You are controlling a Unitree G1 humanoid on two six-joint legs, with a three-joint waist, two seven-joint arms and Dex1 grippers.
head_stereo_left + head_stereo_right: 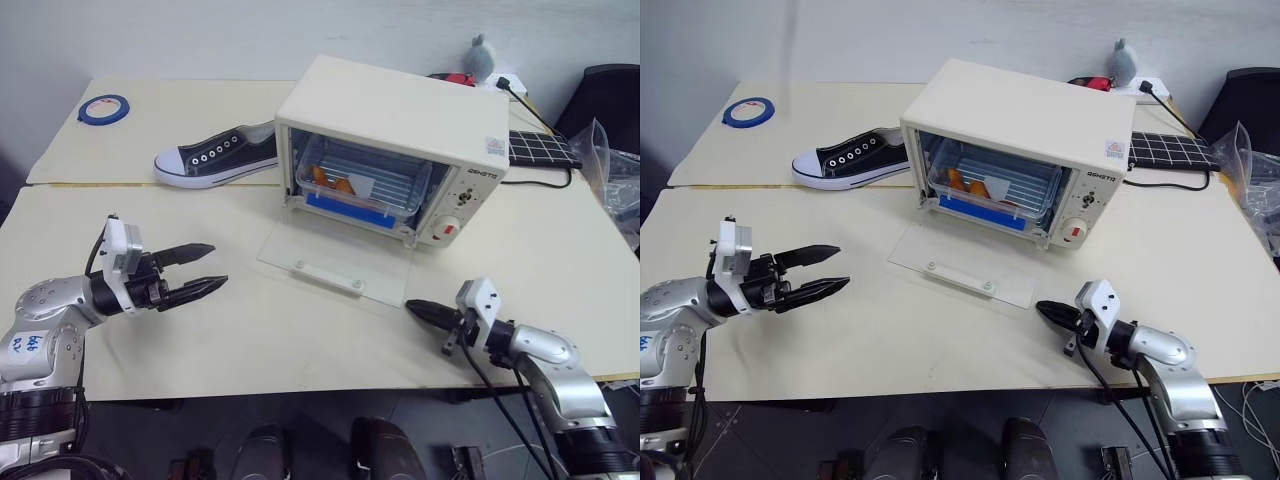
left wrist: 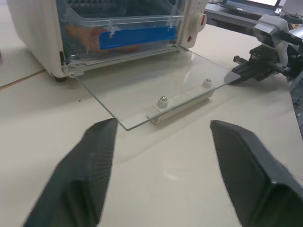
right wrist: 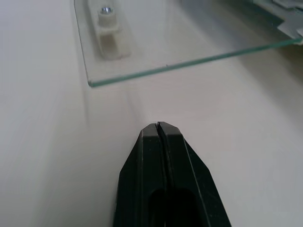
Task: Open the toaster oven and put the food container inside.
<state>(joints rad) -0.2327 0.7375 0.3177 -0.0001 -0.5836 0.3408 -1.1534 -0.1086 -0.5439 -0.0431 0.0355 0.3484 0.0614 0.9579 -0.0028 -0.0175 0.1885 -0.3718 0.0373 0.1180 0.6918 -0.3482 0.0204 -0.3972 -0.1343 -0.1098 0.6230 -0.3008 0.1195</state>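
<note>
A cream-white boxy toaster oven (image 1: 400, 130) is sitting at the centre of a pale beige table (image 1: 200, 330), its clear glass door (image 1: 335, 260) lying fully open and flat on the tabletop, cream bar handle (image 2: 182, 101) underneath. Inside the oven, a clear rectangular plastic food container (image 1: 362, 182) with a blue clip bar along its front is resting on the rack, orange food showing through its wall.

From the oven, the left gripper (image 1: 195, 270) is hovering at about eight o'clock, well apart from the door, its two black fingers (image 2: 90, 165) spread wide and empty. The right gripper (image 1: 420, 310) is resting on the table at about five o'clock, just beside the door's near corner, its fingers pressed tightly together and gripping nothing.

A black canvas sneaker with white laces and sole (image 1: 215, 157) is lying at the oven's nine o'clock. A roll of blue tape (image 1: 104, 108) is sitting at about ten o'clock, near the far edge. A black keyboard (image 1: 540, 148) is lying at three o'clock, partly behind the oven.
</note>
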